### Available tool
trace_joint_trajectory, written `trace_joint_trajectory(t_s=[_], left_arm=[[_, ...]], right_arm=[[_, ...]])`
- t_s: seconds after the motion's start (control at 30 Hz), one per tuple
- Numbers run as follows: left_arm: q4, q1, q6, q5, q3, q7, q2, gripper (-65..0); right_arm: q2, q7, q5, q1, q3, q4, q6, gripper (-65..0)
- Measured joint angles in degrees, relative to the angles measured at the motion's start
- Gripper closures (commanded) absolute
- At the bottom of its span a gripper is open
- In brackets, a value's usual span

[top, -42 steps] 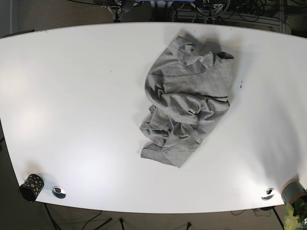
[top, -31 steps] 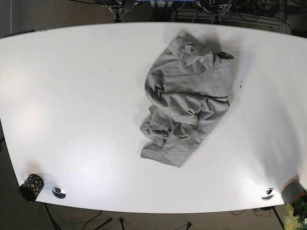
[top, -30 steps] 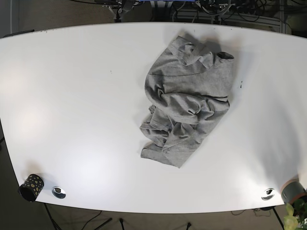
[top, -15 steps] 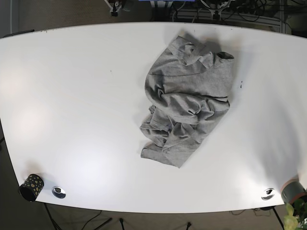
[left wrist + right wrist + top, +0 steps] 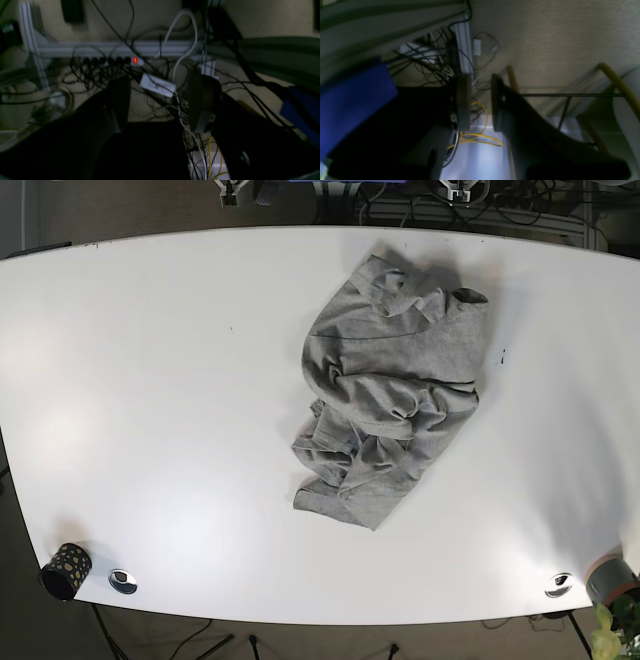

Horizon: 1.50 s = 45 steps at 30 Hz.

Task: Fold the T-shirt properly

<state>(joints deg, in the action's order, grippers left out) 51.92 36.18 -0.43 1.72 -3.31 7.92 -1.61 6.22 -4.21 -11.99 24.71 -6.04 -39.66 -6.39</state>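
Left gripper [image 5: 160, 100]: two broad, dark, flat-faced fingers [image 5: 120, 100] on a black body. Right gripper [image 5: 480, 102]: dark fingers with grey, rounded pads [image 5: 463, 100], sloping black body behind.

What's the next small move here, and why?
Probably bring both arms over the table toward the T-shirt. It lies crumpled and untouched, and both wrist views show open jaws pointed at floor cables, holding nothing.

Soft matt grey cloth T-shirt [image 5: 388, 395], smooth glossy white table [image 5: 150, 380]
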Motion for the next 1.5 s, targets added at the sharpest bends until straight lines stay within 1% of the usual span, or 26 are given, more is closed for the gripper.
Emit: trace_joint_trajectory(t_s=[0.23,0.43,0.5,0.6,0.77,0.87,0.9,0.93,1.0,1.07,1.13,1.17,1.2,1.23,1.37,1.5], left_arm=[[13.2,8.5,0.0,0.0,0.0,-0.4,-2.2,-33.2],[22.9,14.8,0.2,-0.2,-0.2,-0.2,-2.9,-33.2],[26.4,17.4,-0.6,-0.2,0.0,-0.2,-3.2,-33.2],[30.7,20.8,0.0,-0.2,-0.3,-0.6,-3.8,-33.2],[39.0,26.4,-0.2,-0.2,-3.6,-0.4,-3.7,-33.2],[43.1,29.3,0.1,-0.2,-4.6,-0.8,-3.7,-33.2],[44.4,30.1,-0.1,-0.5,-5.0,-0.7,-3.7,-33.2],[45.8,31.0,-0.2,-1.6,-5.5,-0.4,-3.7,-33.2],[48.2,32.4,-0.2,-4.5,-6.5,-0.5,-3.6,-33.2],[50.8,33.6,-0.3,-6.6,-7.5,-1.0,-3.7,-33.2],[53.8,35.0,-0.2,-8.0,-8.7,-0.5,-3.8,-33.2],[55.4,35.5,0.0,-8.5,-9.2,-0.8,-3.9,-33.2],[57.0,36.2,0.0,-9.2,-9.7,-0.8,-3.9,-33.2],[58.4,36.9,0.0,-9.6,-10.1,-0.2,-3.9,-33.2],[61.7,37.6,-0.3,-12.3,-12.1,-0.6,-3.8,-33.2],[62.1,37.5,-0.1,-14.2,-13.3,-0.6,-3.8,-33.3]], right_arm=[[1.1,-0.2,-0.1,7.8,0.0,-11.4,-0.26,-12.2],[2.1,-0.2,0.0,14.9,0.3,-21.8,-0.11,-12.2],[2.2,-0.6,-0.1,17.8,1.6,-26.4,-0.44,-12.2],[2.4,-3.8,0.1,21.5,3.8,-32.8,-0.46,-12.2],[3.0,-4.0,0.1,27.3,6.6,-43.5,0.0,-12.2],[3.7,-4.3,0.1,30.5,6.6,-49.2,-0.04,-12.2],[4.0,-4.3,-0.1,31.7,6.5,-51.2,-0.5,-12.2],[4.3,-4.2,-0.2,33.0,6.7,-53.2,-0.96,-12.2],[4.3,-4.5,-0.2,35.3,8.3,-56.9,-0.87,-12.2],[4.3,-4.7,0.1,37.2,10.0,-60.2,-0.09,-12.2],[4.5,-4.1,0.0,38.8,10.8,-63.4,0.31,-12.2],[4.6,-4.5,-0.1,39.5,11.4,-64.9,0.0,-12.2],[4.5,-4.9,-0.3,40.2,12.2,-66.6,-0.72,-12.2],[4.3,-4.3,-0.5,41.1,12.9,-68.4,-0.96,-12.2],[4.4,-4.3,-0.3,43.5,14.3,-74.2,-0.15,-12.2],[4.3,-4.5,-0.3,42.4,14.4,-75.6,-0.61,-12.2]])
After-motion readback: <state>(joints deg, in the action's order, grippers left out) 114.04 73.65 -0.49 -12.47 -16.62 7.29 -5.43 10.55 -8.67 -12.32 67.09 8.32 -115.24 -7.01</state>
